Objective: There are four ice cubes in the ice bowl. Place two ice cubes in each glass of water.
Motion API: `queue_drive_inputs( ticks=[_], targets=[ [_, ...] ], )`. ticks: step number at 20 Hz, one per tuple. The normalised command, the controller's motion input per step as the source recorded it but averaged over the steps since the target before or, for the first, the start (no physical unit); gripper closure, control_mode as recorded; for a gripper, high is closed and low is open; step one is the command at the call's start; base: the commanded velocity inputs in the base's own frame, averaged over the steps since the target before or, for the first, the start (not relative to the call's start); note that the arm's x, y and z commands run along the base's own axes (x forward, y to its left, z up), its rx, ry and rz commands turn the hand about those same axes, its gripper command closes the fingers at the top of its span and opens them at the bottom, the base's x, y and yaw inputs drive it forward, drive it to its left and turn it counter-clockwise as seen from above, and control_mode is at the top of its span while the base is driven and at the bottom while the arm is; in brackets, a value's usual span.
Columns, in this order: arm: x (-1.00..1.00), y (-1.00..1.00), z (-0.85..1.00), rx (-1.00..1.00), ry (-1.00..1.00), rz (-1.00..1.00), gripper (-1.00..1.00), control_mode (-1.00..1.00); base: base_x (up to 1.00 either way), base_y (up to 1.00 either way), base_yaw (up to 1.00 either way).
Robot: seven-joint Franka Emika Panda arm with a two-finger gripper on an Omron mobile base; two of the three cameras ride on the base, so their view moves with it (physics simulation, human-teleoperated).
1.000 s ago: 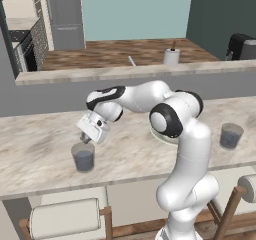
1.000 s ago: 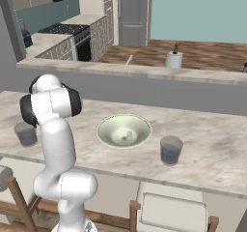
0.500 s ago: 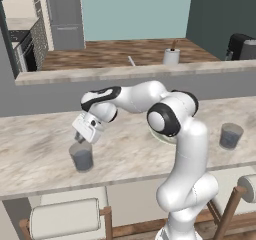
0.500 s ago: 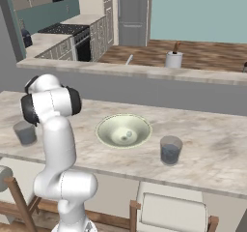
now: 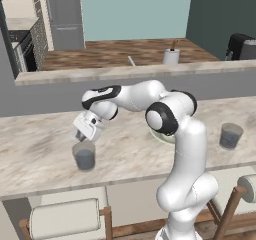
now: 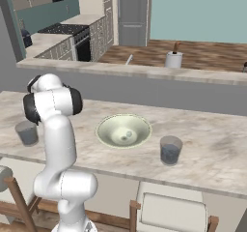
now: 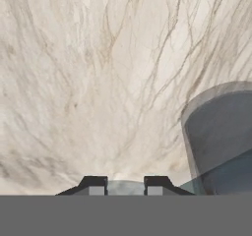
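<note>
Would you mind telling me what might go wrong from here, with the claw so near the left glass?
1. The claw hangs beside the left glass's rim, not squarely over it; in the hand view the glass sits off to one side, so a cube released now might land on the counter.
2. Dropping lower could knock the glass and spill water.
3. Whether a cube is held between the fingers is unclear.

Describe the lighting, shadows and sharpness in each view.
Left base view: flat, even light, a faint soft shadow on the counter beside the glass under the gripper; no glare. Right base view: the same soft light, the bowl shaded gently inside, edges slightly blurred. Hand view: marble veins smeared and coarse, glass rim soft.
</note>
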Motion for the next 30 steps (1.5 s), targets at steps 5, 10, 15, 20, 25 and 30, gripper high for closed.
queue_drive_inputs(
  ticks=[5,10,15,20,25,30],
  targets=[
    [-0.09,0.00,0.00,0.00,-0.02,-0.01,1.00,-1.00,0.00,0.00,0.00],
    [-0.20,-0.02,0.00,0.00,-0.05,-0.02,1.00,-1.00,0.00,0.00,0.00],
    [-0.39,-0.15,0.00,0.02,-0.08,0.00,1.00,-1.00,0.00,0.00,0.00],
    [-0.03,-0.13,0.01,0.06,-0.11,0.00,1.00,-1.00,0.00,0.00,0.00],
    [0.33,-0.05,0.00,0.10,-0.15,0.00,1.00,-1.00,0.00,0.00,0.00],
    [0.13,-0.19,0.05,0.13,-0.14,0.00,1.00,-1.00,0.00,0.00,0.00]
  ],
)
